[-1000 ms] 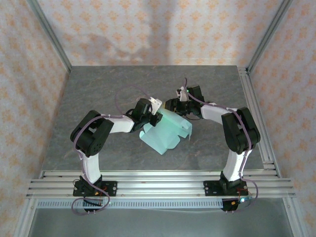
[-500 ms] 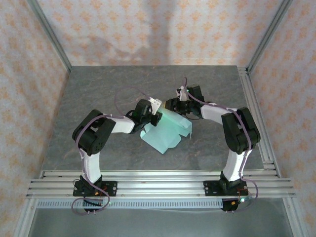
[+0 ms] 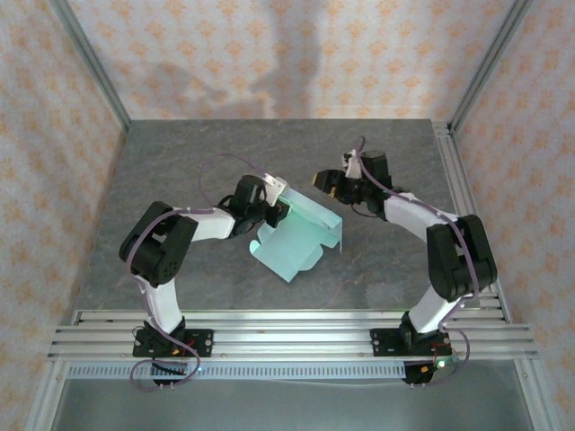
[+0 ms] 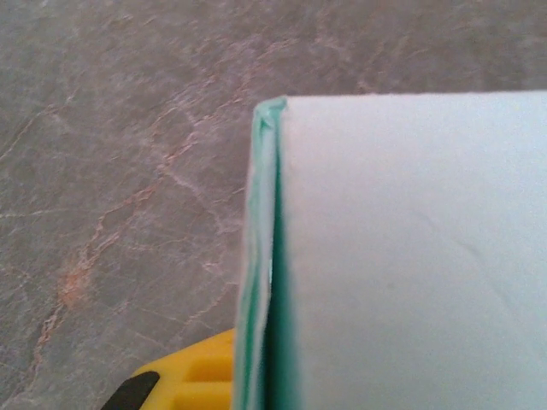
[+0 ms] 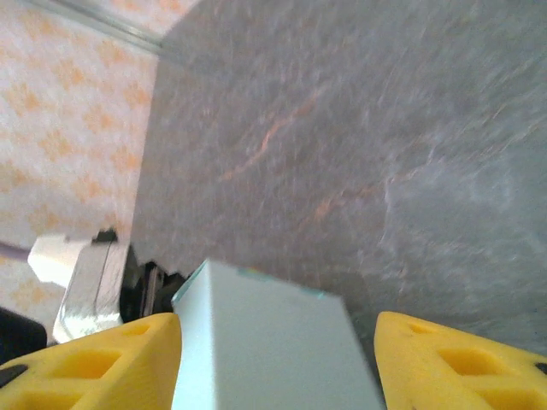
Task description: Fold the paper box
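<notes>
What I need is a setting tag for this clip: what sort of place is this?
Probably a lab robot cell, not a home: aluminium frame rails carry two arms, and patterned panels wall in a grey table with a paper box.

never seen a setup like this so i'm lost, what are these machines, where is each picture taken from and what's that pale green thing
These are two small robot arms bolted side by side at the near edge of a grey table. Each ends in a gripper with two yellow fingers. The wide picture comes from a fixed camera above and behind the arms. The other two come from a camera on each wrist, looking along the fingers. The pale mint sheet is the paper box: thin card, partly folded. The left gripper is shut on its far left edge, and its wrist camera sees the doubled card edge-on beside one yellow finger. The right gripper is open just beyond the card and holds nothing. Its wrist view shows the card ahead, between its spread fingers.
</notes>
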Action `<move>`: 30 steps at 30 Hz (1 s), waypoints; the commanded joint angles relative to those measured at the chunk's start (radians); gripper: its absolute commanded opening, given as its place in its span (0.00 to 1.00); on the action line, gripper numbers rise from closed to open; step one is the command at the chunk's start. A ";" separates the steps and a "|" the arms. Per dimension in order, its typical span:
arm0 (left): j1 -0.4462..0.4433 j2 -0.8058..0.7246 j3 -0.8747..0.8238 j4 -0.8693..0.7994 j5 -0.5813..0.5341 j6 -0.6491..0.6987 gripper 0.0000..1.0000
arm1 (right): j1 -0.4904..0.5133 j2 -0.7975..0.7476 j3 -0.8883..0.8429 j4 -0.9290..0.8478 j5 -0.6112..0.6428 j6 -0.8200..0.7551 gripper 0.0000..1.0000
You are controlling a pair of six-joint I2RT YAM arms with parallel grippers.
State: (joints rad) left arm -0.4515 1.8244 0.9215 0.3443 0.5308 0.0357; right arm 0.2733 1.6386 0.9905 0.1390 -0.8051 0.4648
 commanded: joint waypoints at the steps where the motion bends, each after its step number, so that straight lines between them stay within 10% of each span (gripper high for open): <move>1: -0.007 -0.091 0.060 -0.139 0.171 0.052 0.00 | -0.015 -0.012 0.017 -0.053 -0.028 -0.109 0.60; 13: -0.009 -0.137 0.110 -0.126 0.151 -0.037 0.00 | 0.084 -0.033 0.003 -0.038 -0.205 -0.235 0.42; 30: -0.007 -0.103 0.147 -0.054 0.031 -0.198 0.00 | 0.223 0.023 0.024 0.053 -0.117 -0.170 0.40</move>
State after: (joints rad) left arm -0.4496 1.7046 1.0016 0.1886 0.6201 -0.1120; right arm 0.4030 1.6642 0.9932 0.1738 -0.8070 0.3031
